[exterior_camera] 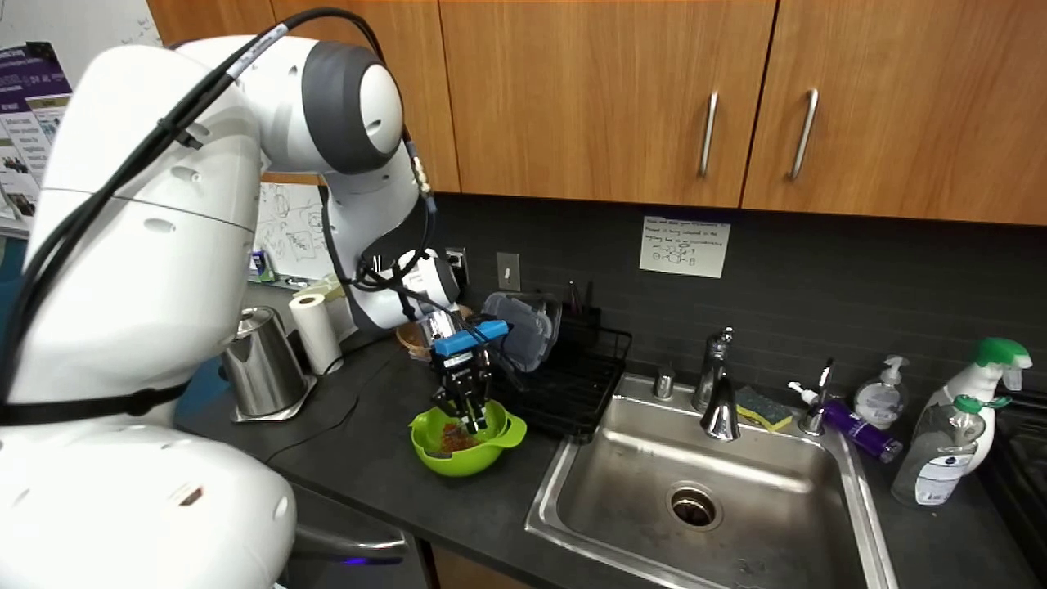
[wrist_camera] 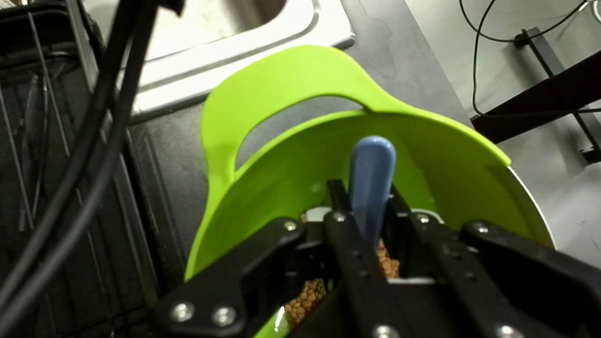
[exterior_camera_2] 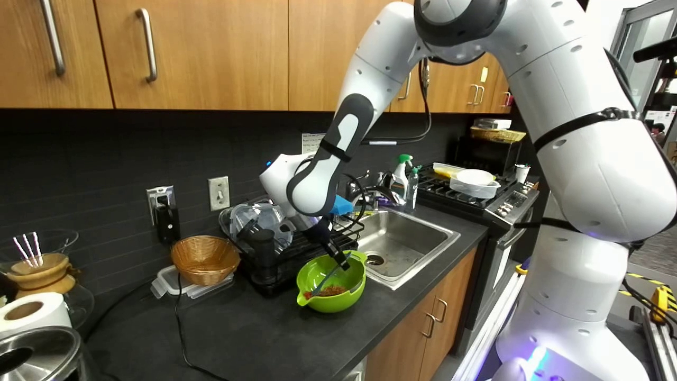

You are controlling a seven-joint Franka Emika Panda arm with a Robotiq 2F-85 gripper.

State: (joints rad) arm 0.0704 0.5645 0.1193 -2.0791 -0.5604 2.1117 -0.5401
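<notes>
A lime-green bowl [exterior_camera_2: 333,305] with a loop handle stands on the dark counter, in both exterior views, left of the sink. Small orange-brown grains [wrist_camera: 307,300] lie in its bottom. My gripper [wrist_camera: 368,195] reaches down into the bowl, its black fingers closed on the blue handle [wrist_camera: 373,164] of a slim utensil. The handle's rounded end sticks up past the fingertips in the wrist view. In an exterior view the utensil [exterior_camera_2: 327,279] slants down from the gripper toward the grains near the bowl's spout. Its working end is unclear; something reddish shows there.
A steel sink [exterior_camera: 622,491] lies beside the bowl. Behind stands a black dish rack [exterior_camera: 564,393] with clear plastic containers. A wicker basket [exterior_camera_2: 205,259], a kettle [exterior_camera: 263,364] and a paper towel roll [exterior_camera: 315,331] share the counter. A thin black cable [exterior_camera_2: 182,338] runs across it.
</notes>
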